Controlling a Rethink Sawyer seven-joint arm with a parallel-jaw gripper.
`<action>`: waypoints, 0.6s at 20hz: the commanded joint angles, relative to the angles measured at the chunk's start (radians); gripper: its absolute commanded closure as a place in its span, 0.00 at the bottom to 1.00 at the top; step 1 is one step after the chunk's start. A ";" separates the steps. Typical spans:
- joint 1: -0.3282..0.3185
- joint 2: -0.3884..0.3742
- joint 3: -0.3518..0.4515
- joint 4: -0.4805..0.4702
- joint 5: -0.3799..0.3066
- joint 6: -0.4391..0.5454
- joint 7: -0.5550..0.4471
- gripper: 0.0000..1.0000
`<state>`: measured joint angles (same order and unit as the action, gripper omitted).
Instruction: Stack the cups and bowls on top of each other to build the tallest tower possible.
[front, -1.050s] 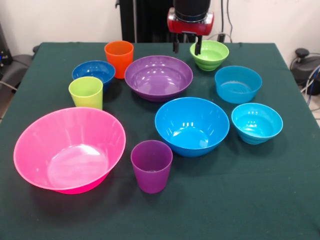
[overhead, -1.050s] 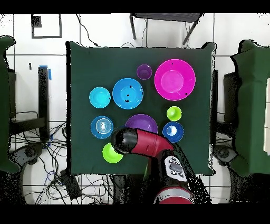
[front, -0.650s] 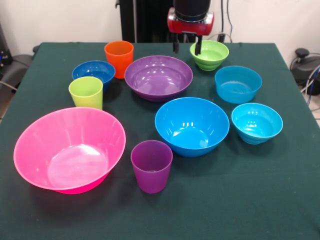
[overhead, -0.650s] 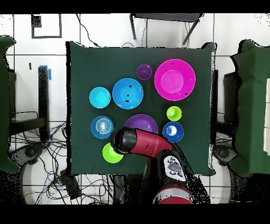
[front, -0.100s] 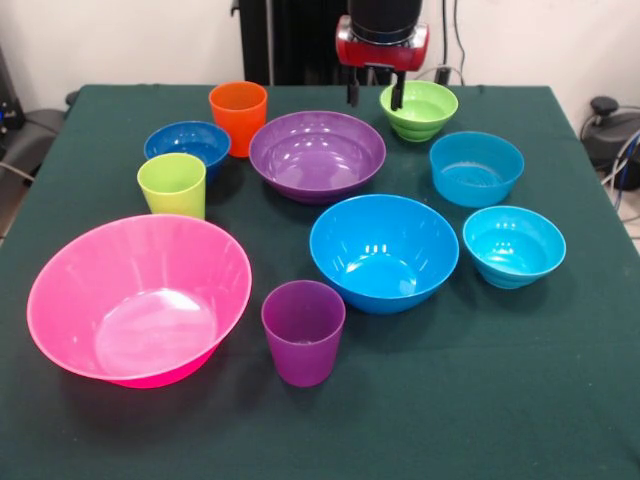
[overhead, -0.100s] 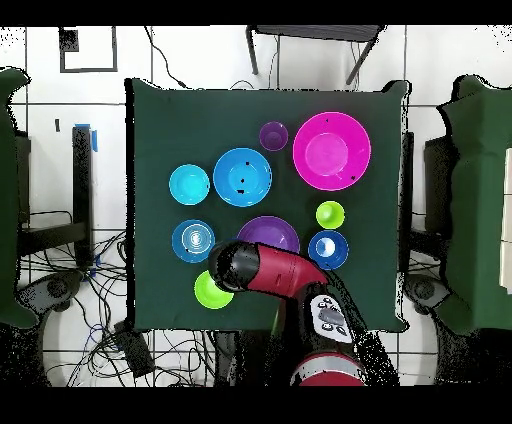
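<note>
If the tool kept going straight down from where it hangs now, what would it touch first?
Probably the purple bowl, near its rim on the lime green bowl's side. The open tool hangs beside the green bowl's rim; depth is uncertain.

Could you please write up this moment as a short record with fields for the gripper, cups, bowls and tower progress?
gripper: gripper open, empty, above the purple bowl's rim on the lime green bowl's side
cups: orange cup, lime green cup, purple cup, all upright on the table
other bowls: pink bowl, blue bowl, dark blue bowl, two turquoise bowls
tower: not started; nothing stacked
</note>
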<state>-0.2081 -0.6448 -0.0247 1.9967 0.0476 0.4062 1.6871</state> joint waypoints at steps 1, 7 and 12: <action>0.008 0.023 0.092 -0.028 -0.013 0.004 0.094 0.00; 0.029 0.029 0.080 -0.015 0.013 0.022 0.136 0.00; 0.065 0.025 0.055 0.013 0.064 0.030 0.214 0.00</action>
<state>-0.1866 -0.6448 -0.0278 1.9968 0.0619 0.4062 1.6942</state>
